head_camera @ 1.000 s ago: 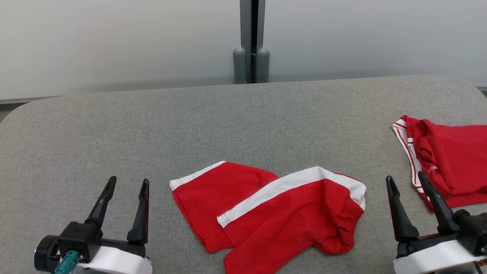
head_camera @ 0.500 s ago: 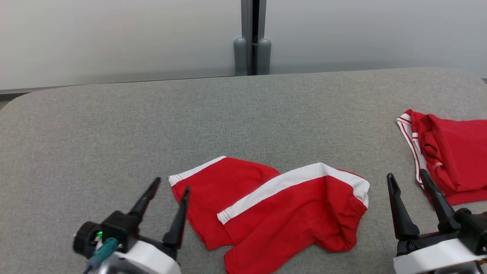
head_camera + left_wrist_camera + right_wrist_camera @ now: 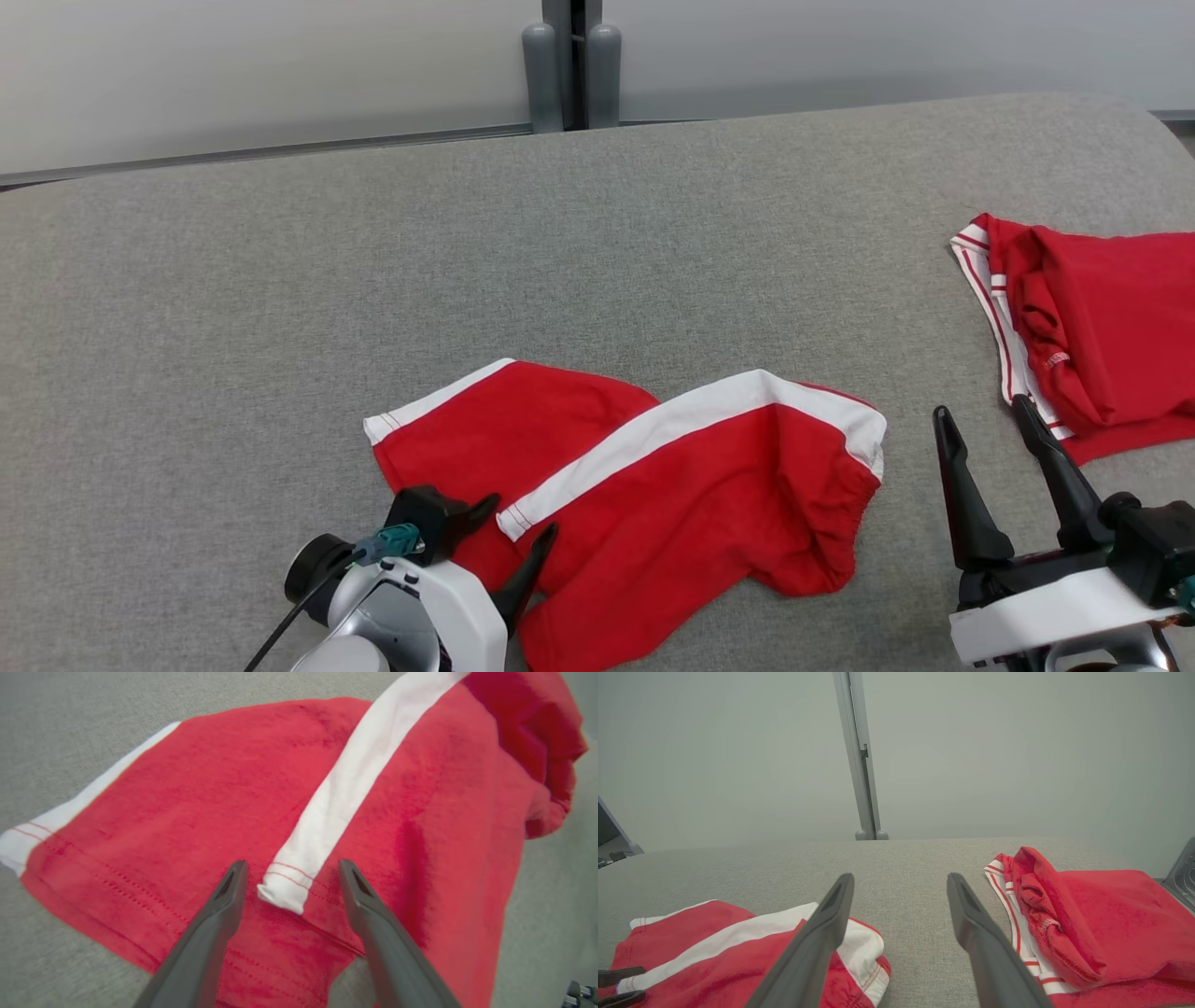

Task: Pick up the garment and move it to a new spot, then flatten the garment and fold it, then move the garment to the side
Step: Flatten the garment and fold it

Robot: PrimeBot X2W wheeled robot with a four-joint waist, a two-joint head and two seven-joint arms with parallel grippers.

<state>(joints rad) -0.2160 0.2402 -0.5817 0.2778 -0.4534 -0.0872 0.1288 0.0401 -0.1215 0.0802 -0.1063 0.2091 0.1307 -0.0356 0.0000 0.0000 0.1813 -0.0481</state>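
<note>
The garment, red shorts with a white side stripe, lies crumpled near the front middle of the grey table. My left gripper is open and low over its front left part. In the left wrist view the garment spreads under that gripper, and the folded end of the white stripe sits between the two fingers. My right gripper stands open over bare table to the right of the garment, with nothing between its fingers. The right wrist view has the garment at lower left.
A second red garment with thin red and white trim lies bunched at the table's right edge, just beyond my right gripper; the right wrist view has it at right. A grey post stands behind the table's far edge.
My left gripper has swung right and forward from bare table onto the garment's front left corner, still open. The head camera has tilted down. The right gripper has held its place.
</note>
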